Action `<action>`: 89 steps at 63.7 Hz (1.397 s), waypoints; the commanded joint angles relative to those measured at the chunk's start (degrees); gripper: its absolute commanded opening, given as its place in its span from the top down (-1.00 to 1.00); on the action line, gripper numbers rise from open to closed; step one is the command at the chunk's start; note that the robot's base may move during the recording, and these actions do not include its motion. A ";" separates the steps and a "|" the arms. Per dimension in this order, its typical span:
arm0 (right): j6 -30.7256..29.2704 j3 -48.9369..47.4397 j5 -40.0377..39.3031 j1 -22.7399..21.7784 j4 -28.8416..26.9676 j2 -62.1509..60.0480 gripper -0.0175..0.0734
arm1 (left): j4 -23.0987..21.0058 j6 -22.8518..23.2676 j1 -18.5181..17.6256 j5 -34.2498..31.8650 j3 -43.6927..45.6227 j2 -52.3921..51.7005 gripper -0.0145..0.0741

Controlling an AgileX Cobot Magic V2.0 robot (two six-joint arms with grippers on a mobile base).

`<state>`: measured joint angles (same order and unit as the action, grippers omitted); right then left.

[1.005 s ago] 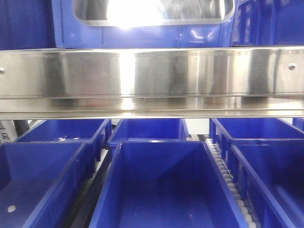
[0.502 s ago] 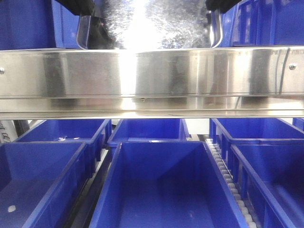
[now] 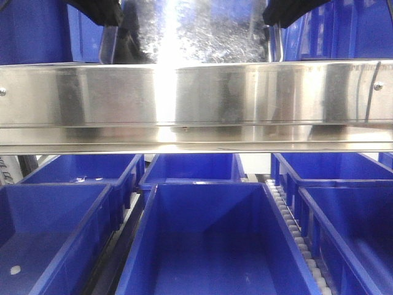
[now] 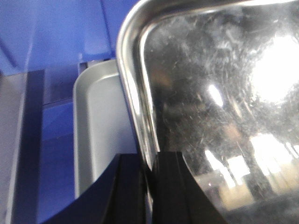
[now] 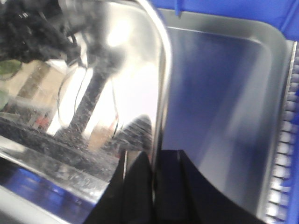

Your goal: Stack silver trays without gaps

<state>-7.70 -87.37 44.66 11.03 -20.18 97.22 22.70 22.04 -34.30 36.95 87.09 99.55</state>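
Note:
A silver tray (image 3: 196,31) hangs tilted above the long steel band, its scratched bottom facing the front camera. My left gripper (image 3: 101,9) holds its left side and my right gripper (image 3: 285,9) its right side. In the left wrist view my left gripper (image 4: 148,177) is shut on the rim of that tray (image 4: 210,93), and a second silver tray (image 4: 100,126) lies lower, to the left. In the right wrist view my right gripper (image 5: 154,177) is shut on the held tray's rim (image 5: 161,84), with the other tray (image 5: 224,93) lying beneath to the right.
A long steel band (image 3: 196,101) spans the front view under the trays. Below it stand several blue bins (image 3: 209,239), with a white roller strip (image 3: 295,227) between two of them. More blue bins (image 3: 344,31) flank the trays on the upper level.
One second ago the tray was already tilted, with both grippers at its sides. Both grippers have since kept hold of its sides and lowered it a little, and it is still tilted.

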 commanded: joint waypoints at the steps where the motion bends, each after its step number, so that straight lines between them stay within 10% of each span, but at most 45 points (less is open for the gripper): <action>1: -0.34 -0.63 -0.82 -0.75 4.38 -0.42 0.76 | 3.41 -1.07 1.03 3.01 0.07 0.74 0.46; 7: -0.34 -0.63 -1.15 -0.75 4.38 -0.42 0.60 | 3.93 -0.44 1.03 1.56 0.07 0.84 -0.01; 15: -0.34 -0.63 -2.12 -0.75 4.38 -0.42 -0.29 | 4.20 0.90 1.03 -0.40 0.07 0.84 -0.73; 19: -0.34 -0.63 -2.38 -0.75 4.38 -0.42 -0.65 | 4.29 1.15 1.03 -0.40 0.07 0.84 -0.67; 56: -0.34 -0.63 -3.10 -0.75 1.36 -5.77 -0.59 | 4.32 1.15 1.03 -0.58 0.07 -5.63 -0.48; 66: -0.34 -0.63 -4.10 -0.64 1.26 -11.90 -0.09 | 4.20 1.15 1.03 -1.95 0.07 -12.23 -0.12; 75: -1.03 -0.63 -4.00 -0.64 1.26 -18.35 0.76 | 3.75 1.15 1.03 -1.45 -0.09 -19.46 0.78; 89: -4.27 -0.41 -2.72 -0.64 1.36 -30.61 0.78 | 3.92 0.54 1.03 -7.16 -6.69 -34.11 0.64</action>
<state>-10.16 -87.50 42.16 10.44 -18.99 70.90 26.59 22.65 -33.33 33.32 83.27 70.42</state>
